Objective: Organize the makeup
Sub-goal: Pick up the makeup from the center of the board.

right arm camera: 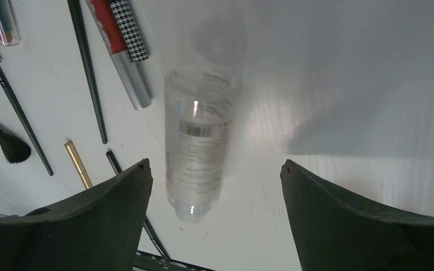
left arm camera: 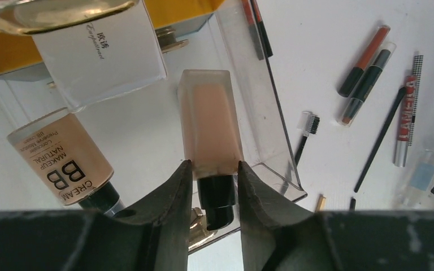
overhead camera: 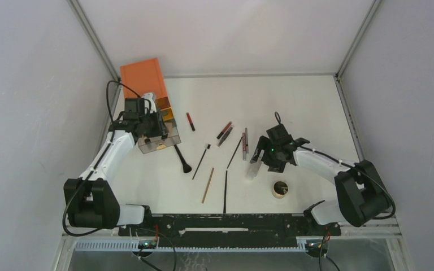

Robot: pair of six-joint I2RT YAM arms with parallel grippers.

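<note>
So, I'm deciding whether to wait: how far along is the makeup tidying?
Early. A BB cream tube lies in the clear drawer; the left gripper flanks a foundation bottle there. The open right gripper hovers over a clear tube. Pencils, brushes and a compact lie loose on the table.

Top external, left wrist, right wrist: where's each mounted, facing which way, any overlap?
Top external: above and behind the robot, looking down on the table; left arm and right arm show.
Left wrist: on the left arm, looking down into the clear drawer; left end effector frames a foundation bottle.
Right wrist: on the right arm, looking down at a clear bottle; right end effector open.
Shared: both wrist views catch the houndstooth tube.
</note>
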